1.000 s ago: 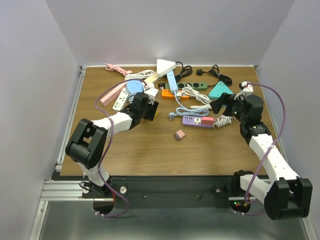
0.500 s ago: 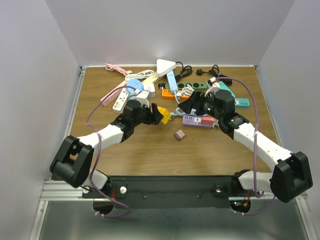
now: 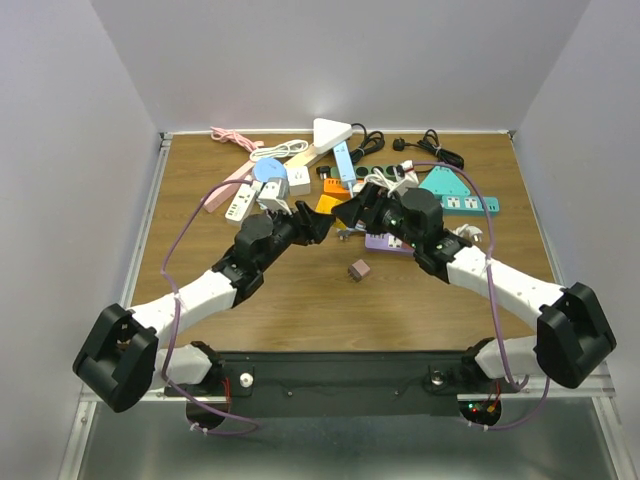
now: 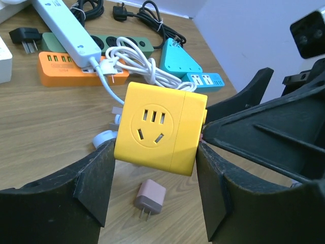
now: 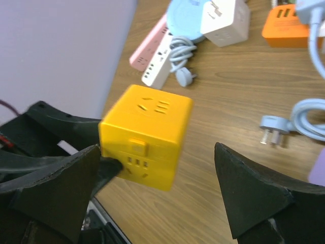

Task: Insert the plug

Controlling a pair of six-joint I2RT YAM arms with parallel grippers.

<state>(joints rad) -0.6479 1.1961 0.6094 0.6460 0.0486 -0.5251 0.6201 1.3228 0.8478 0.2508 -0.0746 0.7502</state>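
Arms converged mid-table; yellow socket cube (image 4: 157,129) presented, plug not yet taken.
We find the left gripper (image 4: 155,168) pinching the raised cube, and the right gripper (image 5: 157,157) spread wide and empty beside it. A second ago the arms stood well apart. The pink plug (image 3: 359,269) lies loose on the table (image 3: 300,300), so insertion is still pending.
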